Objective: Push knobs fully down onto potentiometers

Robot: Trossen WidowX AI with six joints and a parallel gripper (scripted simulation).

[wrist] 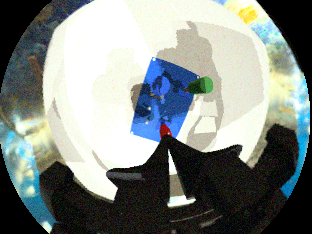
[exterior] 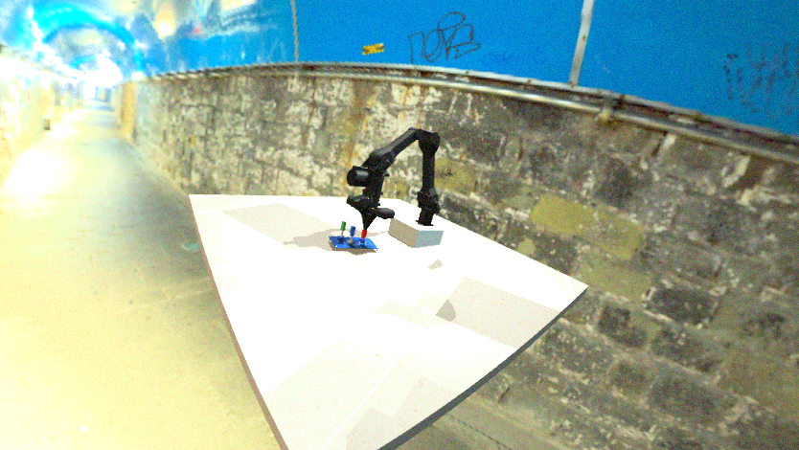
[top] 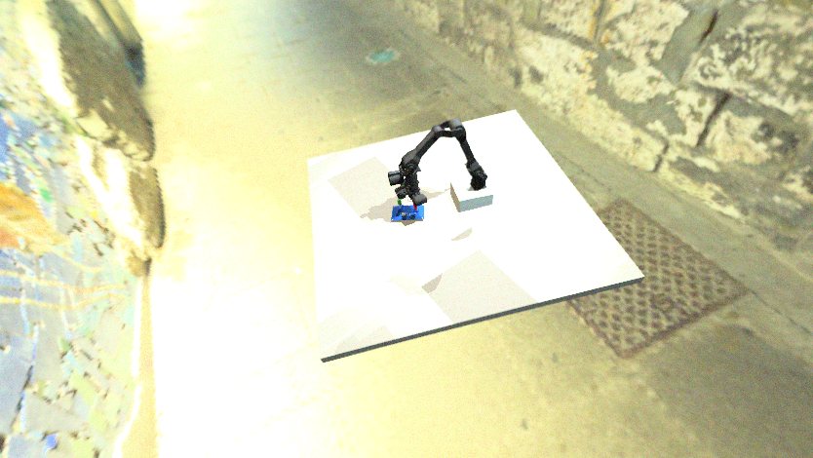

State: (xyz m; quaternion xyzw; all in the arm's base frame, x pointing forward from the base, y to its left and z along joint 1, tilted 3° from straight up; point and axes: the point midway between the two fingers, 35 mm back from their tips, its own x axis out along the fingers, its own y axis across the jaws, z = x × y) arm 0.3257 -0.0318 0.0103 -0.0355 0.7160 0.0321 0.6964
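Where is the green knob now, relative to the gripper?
In the wrist view, the green knob stands at the circuit board's right edge, up-right of the shut gripper, which meets the red knob.

The closed hand (exterior: 364, 227) stands directly over the red knob (exterior: 363, 233), with the green knob (exterior: 342, 225) on the board and the white block (exterior: 416, 232) beside it.
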